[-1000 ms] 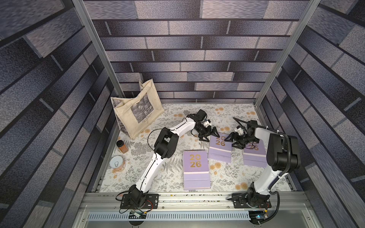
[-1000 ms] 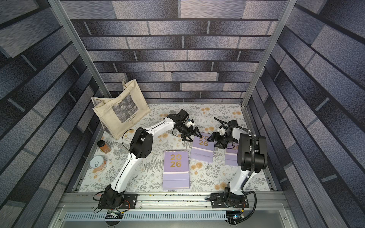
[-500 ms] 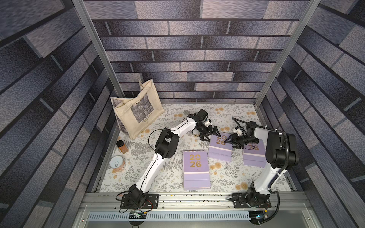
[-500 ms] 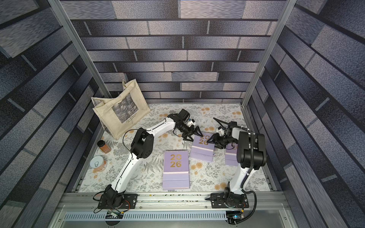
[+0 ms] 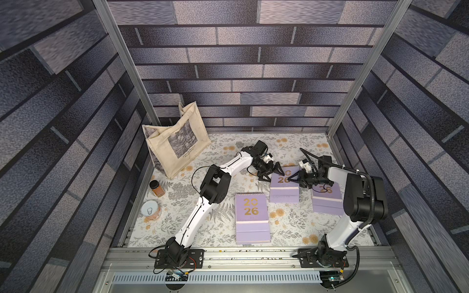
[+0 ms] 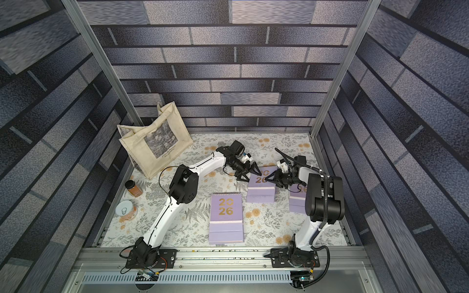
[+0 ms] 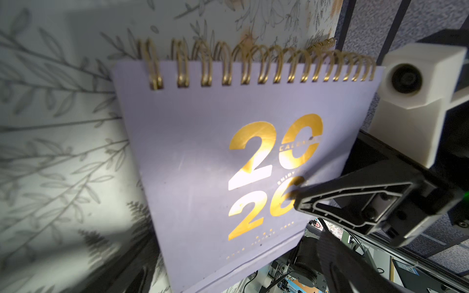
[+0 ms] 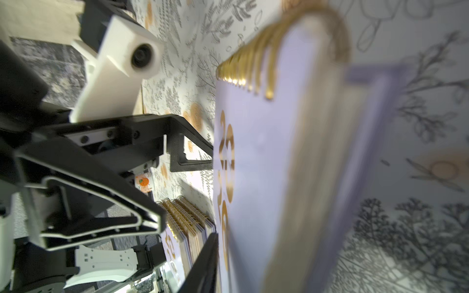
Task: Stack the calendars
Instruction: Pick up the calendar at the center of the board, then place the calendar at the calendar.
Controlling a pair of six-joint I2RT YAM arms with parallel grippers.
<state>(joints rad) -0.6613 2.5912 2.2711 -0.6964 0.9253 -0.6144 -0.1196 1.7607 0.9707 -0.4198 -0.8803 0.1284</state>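
Several lavender spiral-bound calendars [image 5: 251,215] are judged piled; two are left. The middle calendar [image 5: 284,193] is pinched by the right gripper [image 5: 290,179]; the left gripper [image 5: 271,176] is spread wide.

lavender calendar [image 7: 203,165], gold spiral binding [image 7: 253,68]

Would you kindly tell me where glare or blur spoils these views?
Left wrist view: glare whitens part of the gold numerals on the middle calendar, and the floral mat is soft. Right wrist view: that calendar sits close up and is badly blurred, while the calendar stack behind it looks sharper. Both top views: sharp, with no glare on the covers.
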